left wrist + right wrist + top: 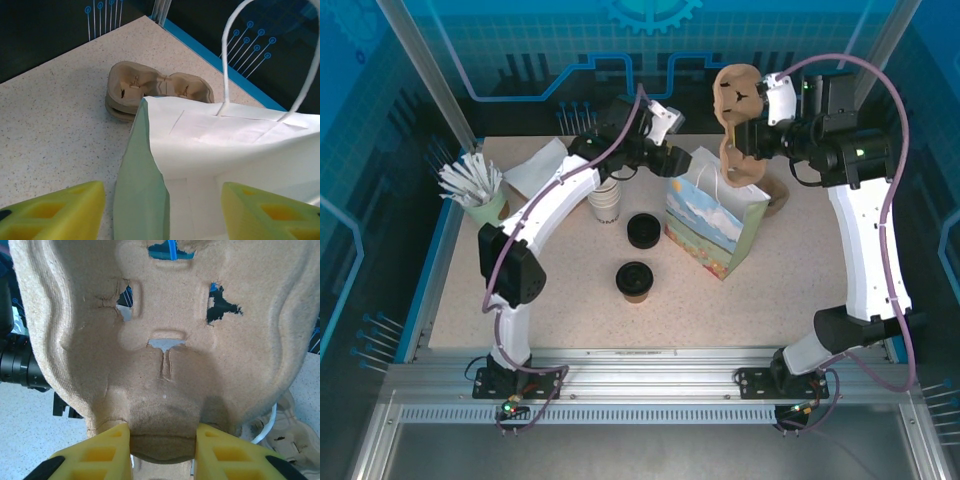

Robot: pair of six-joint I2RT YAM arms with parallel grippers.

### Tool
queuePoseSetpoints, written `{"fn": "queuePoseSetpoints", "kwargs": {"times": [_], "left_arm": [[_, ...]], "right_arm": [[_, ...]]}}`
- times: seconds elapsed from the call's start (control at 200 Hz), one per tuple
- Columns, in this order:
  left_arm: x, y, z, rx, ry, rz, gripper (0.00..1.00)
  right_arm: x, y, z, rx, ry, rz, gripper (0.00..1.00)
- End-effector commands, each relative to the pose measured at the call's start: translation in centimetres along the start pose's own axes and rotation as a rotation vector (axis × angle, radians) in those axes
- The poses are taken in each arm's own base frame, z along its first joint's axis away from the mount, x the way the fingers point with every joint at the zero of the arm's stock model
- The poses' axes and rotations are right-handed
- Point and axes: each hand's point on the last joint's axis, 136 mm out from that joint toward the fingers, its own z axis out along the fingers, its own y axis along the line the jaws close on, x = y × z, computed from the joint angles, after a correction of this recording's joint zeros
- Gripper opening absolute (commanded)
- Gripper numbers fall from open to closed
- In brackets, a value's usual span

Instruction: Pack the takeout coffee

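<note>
The takeout coffee [635, 281], a tan cup with a black lid, stands on the table in front of the paper bag [705, 225]. My left gripper [677, 161] is at the bag's back left corner. In the left wrist view it [162, 215] is open, its yellow fingers [52, 210] astride the bag's green side fold [140, 185] without touching it. My right gripper [750, 135] holds a brown pulp cup carrier [738, 110] upright above the bag. In the right wrist view it [162, 450] is shut on the carrier's narrow middle.
A stack of black lids [643, 231] and a stack of white cups [605, 203] stand left of the bag. More carriers [150, 90] lie behind the bag. A cup of stirrers [475, 190] and napkins [535, 165] sit at the far left.
</note>
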Motion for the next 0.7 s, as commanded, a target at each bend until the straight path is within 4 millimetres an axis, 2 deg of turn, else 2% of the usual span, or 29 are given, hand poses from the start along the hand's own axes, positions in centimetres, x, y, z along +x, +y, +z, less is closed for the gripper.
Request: {"fn": "queuePoseSetpoints", "kwargs": {"times": [0.0,0.39,0.695], "left_arm": [[0.2,-0.7,0.2,0.029,0.045,0.025,0.59],[0.5,-0.3,2.2,0.049,0.065,0.013,0.41],[0.6,-0.3,2.7,0.056,0.066,-0.011,0.28]], "right_arm": [[0.6,-1.2,0.3,0.034,0.023,0.004,0.3],[2.2,-2.6,2.2,0.064,0.092,0.01,0.29],[3.9,-2.0,4.7,-0.007,0.137,0.01,0.29]]}}
